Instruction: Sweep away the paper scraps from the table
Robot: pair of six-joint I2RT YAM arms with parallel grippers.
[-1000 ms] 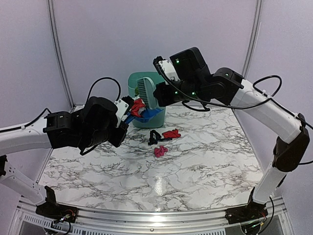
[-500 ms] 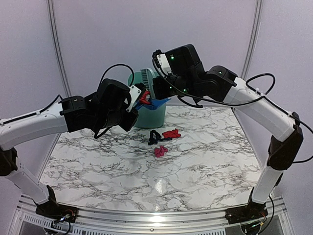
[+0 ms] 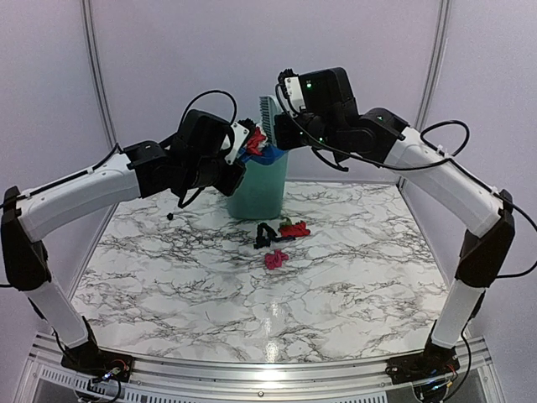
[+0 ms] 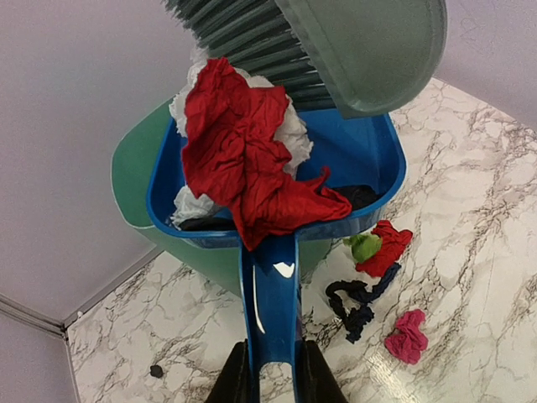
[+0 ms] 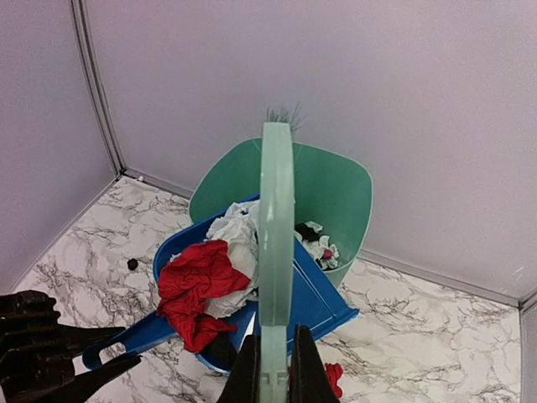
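Observation:
My left gripper (image 4: pixel 268 382) is shut on the handle of the blue dustpan (image 4: pixel 273 285), held over the rim of the green bin (image 3: pixel 256 189). Red, white and black paper scraps (image 4: pixel 243 159) are piled in the pan (image 5: pixel 201 281). My right gripper (image 5: pixel 273 369) is shut on the green hand brush (image 5: pixel 275 243), which hangs over the pan with its bristles (image 4: pixel 243 34) against the pile. On the table (image 3: pixel 336 277) lie a red and green scrap (image 3: pixel 294 227), a black scrap (image 3: pixel 264 234) and a pink scrap (image 3: pixel 275 259).
A few scraps lie inside the bin (image 5: pixel 323 248). A small black speck (image 3: pixel 170 216) lies on the table left of the bin. Purple walls close the back and sides. A metal rail (image 3: pixel 252 369) runs along the near edge.
Both arms have risen and moved back. The dustpan with its scraps went from beside the bin up over its rim, and the brush followed above it.

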